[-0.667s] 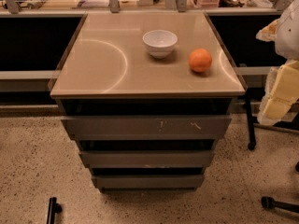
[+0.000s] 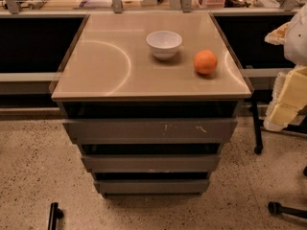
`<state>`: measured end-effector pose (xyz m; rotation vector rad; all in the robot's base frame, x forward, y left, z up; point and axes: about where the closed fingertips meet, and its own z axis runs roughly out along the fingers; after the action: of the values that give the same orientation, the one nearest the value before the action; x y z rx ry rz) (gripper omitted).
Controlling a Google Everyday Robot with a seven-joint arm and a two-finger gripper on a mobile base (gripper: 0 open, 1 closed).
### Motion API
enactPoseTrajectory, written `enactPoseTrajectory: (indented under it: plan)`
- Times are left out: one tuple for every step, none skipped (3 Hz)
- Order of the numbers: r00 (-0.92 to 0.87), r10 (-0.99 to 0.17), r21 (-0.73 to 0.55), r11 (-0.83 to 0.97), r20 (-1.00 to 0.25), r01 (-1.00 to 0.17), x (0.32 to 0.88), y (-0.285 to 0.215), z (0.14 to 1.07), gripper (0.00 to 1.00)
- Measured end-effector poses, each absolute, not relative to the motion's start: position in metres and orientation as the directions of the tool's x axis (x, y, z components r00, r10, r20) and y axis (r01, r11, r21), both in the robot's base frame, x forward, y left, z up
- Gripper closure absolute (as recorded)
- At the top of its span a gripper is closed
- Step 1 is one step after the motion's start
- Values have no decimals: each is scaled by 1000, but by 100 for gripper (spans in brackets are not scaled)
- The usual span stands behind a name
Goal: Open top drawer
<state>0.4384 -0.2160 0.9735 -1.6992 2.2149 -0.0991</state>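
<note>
Pale jaws hang right of top drawer (image 2: 149,130).

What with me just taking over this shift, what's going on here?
A robot is meant to open the top drawer of this cabinet. Nothing touches the drawer right now. Part of the robot's arm shows at the right edge, apart from the cabinet; the gripper is in view. A white bowl and an orange sit on the cabinet top.
</note>
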Motion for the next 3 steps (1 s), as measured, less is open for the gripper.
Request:
enactPoseTrajectory:
  plan:
    - [-246,-921,-252,326,-303,-911,435,-219,942,0]
    - [-297,-879,-251,403,-373,-880,453,-228,909,0]
    - [-293,-877,-268,408,-381,-873,457,-228,911,0]
